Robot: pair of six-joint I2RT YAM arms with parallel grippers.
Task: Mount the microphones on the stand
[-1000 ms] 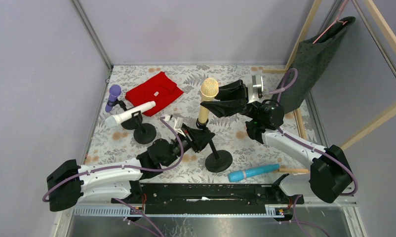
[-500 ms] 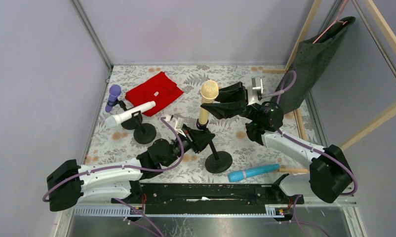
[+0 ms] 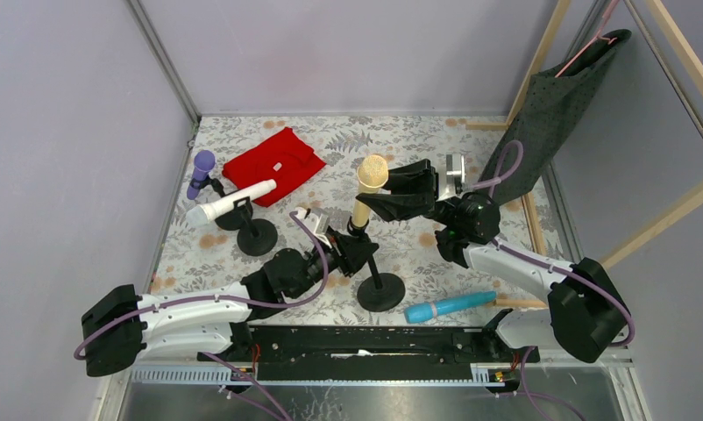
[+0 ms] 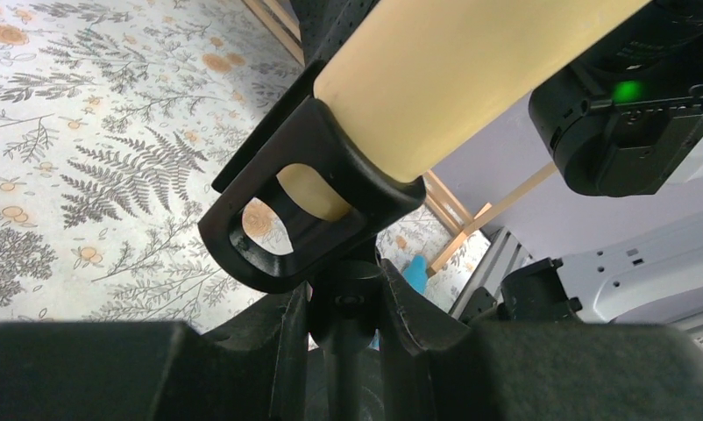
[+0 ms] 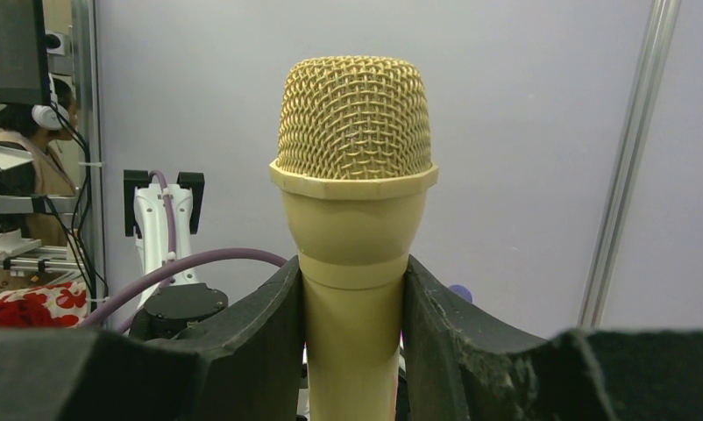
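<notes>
The cream-yellow microphone (image 3: 371,175) stands upright, its lower end seated in the black clip (image 4: 304,219) of the middle stand (image 3: 380,292). My right gripper (image 3: 379,205) is shut on its handle just under the mesh head (image 5: 355,114), a finger (image 5: 260,342) on each side. My left gripper (image 4: 346,324) is shut on the stand's joint (image 4: 348,303) right below the clip. The purple microphone (image 3: 200,173) and the white microphone (image 3: 230,202) sit in clips on two stands at the left. The light blue microphone (image 3: 450,304) lies flat on the table near the right arm's base.
A red cloth (image 3: 273,164) lies at the back left. A dark cloth on a hanger (image 3: 558,105) and a wooden frame (image 3: 541,53) stand at the back right. The left stands' round bases (image 3: 257,237) sit close together.
The cream-yellow microphone has come down and a little nearer with my right gripper. The stand's base has slid slightly toward the near left with my left gripper.
</notes>
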